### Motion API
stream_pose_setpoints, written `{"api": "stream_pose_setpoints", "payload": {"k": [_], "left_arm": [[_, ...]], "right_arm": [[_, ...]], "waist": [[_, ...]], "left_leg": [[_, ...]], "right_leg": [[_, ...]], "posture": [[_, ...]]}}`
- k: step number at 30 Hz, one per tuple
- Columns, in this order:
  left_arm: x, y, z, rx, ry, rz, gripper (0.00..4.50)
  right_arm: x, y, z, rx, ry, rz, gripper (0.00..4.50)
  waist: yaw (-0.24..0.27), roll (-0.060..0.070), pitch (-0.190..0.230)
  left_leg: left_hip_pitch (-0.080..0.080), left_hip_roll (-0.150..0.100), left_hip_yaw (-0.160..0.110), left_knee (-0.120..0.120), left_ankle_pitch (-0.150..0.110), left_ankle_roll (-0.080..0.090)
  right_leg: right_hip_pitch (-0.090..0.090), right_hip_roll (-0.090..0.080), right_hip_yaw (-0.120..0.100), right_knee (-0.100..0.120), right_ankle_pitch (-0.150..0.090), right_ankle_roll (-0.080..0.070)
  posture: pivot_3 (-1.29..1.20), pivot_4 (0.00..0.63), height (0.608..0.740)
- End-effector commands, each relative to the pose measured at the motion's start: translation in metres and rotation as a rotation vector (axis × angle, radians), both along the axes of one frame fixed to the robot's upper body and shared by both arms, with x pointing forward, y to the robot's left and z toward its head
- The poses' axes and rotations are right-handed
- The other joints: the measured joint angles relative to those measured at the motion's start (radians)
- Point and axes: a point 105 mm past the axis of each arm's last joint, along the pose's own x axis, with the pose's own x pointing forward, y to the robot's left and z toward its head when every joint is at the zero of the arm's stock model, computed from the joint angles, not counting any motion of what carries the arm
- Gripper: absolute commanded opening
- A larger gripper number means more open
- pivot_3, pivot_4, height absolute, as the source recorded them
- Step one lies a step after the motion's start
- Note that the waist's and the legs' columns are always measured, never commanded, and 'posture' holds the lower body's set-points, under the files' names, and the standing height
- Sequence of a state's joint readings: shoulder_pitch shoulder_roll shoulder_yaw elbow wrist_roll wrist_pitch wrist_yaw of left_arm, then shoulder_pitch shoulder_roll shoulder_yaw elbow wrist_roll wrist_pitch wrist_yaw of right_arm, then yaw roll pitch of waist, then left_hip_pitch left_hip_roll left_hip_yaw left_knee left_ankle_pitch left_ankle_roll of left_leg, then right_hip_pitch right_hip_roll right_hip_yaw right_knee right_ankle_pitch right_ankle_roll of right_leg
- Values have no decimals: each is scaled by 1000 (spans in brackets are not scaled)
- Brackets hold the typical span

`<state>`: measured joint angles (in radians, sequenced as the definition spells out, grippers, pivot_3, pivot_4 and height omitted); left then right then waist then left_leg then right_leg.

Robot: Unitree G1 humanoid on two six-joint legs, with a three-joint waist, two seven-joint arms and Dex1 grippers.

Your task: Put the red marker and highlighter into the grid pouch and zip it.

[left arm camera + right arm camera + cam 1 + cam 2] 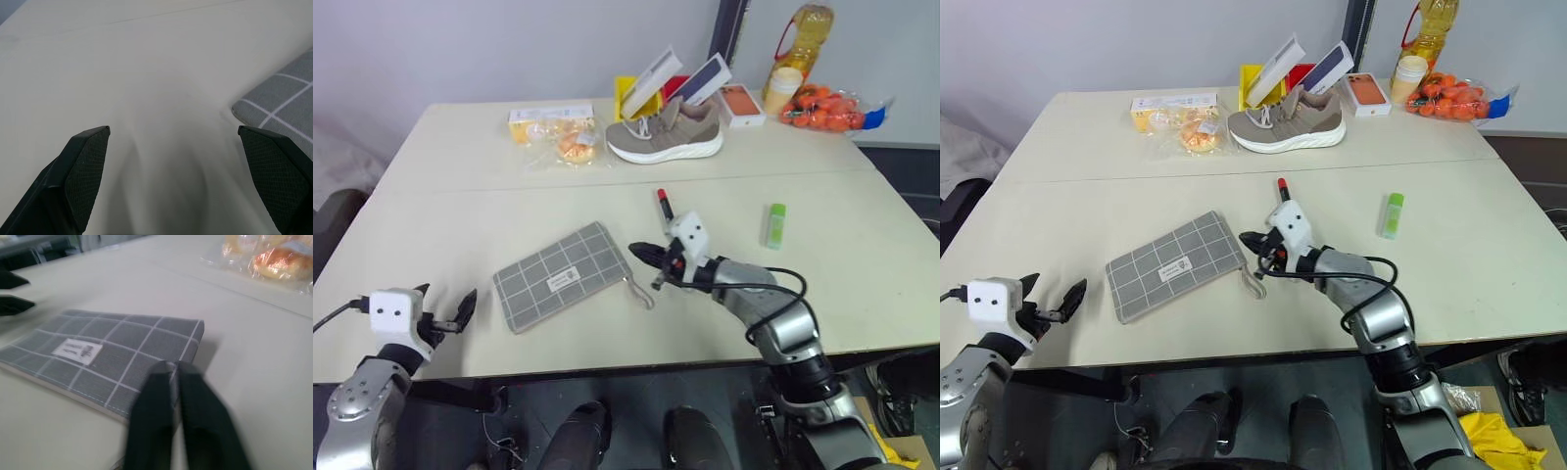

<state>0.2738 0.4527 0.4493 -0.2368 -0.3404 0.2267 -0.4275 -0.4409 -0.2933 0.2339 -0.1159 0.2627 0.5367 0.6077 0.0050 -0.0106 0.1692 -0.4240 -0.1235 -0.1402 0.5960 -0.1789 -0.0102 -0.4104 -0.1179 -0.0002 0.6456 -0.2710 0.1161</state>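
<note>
Nearest, at the table's [431, 166] near left edge, the left gripper [445, 315] hangs with its fingers spread wide, holding nothing. Just right of it the pouch [563, 274] lies flat. At the pouch's right end the right gripper [644, 253] has its fingers pressed together, beside the pull cord [641, 291]. Beyond it lies the marker [663, 205], and the highlighter [774, 224] lies well to the right.

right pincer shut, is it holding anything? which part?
Right pincer is shut at the grid pouch's corner by the zipper cord; whether it grips anything cannot be told.
</note>
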Motion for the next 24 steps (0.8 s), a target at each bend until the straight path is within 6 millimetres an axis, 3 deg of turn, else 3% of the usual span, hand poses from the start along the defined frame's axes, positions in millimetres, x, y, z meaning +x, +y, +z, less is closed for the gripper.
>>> {"api": "stream_pose_setpoints", "payload": {"k": [1, 4, 8, 12, 19, 24], "left_arm": [[-3, 2, 12, 72, -25, -35, 4500], [-5, 3, 11, 114, -1, -63, 4500], [-11, 3, 10, 158, 23, -110, 4500], [-15, -2, 8, 244, 50, -184, 4500], [-7, -25, 3, 645, 4, -483, 4500], [1, -36, 0, 762, -67, -631, 4500]], "right_arm": [[4, 26, -11, -58, 14, 22, 20], [8, 38, -29, -118, 57, 14, 20], [21, 39, -41, -73, 172, -100, 20], [20, 43, -39, -13, 221, -103, 20], [24, 43, -38, 13, 238, -129, 20], [24, 46, -38, 12, 233, -128, 20]], "waist": [[-1, 0, 0], [-5, 0, 0], [-12, 0, 0], [-16, 0, 0], [-16, 1, 0], [-17, 1, 0]], "left_leg": [[0, 0, 0, 0, 0, 0], [0, 1, 0, 0, 0, 0], [1, 0, 0, 0, 0, 0], [2, 0, -1, -1, -1, -2], [4, 0, 0, -3, -1, -2], [4, 0, 0, -4, -1, -2]], "right_leg": [[0, 0, 0, 1, 0, 0], [-1, 1, 0, 1, 0, 0], [-3, 1, 0, 1, 0, 0], [-3, 1, 0, 1, 0, 0], [-3, 1, 0, 1, 0, -1], [-3, 1, 0, 1, 0, 0]], "posture": [[0, 150, 740], [0, 150, 740], [0, 150, 740], [0, 150, 740], [0, 150, 740], [0, 150, 740]]}}
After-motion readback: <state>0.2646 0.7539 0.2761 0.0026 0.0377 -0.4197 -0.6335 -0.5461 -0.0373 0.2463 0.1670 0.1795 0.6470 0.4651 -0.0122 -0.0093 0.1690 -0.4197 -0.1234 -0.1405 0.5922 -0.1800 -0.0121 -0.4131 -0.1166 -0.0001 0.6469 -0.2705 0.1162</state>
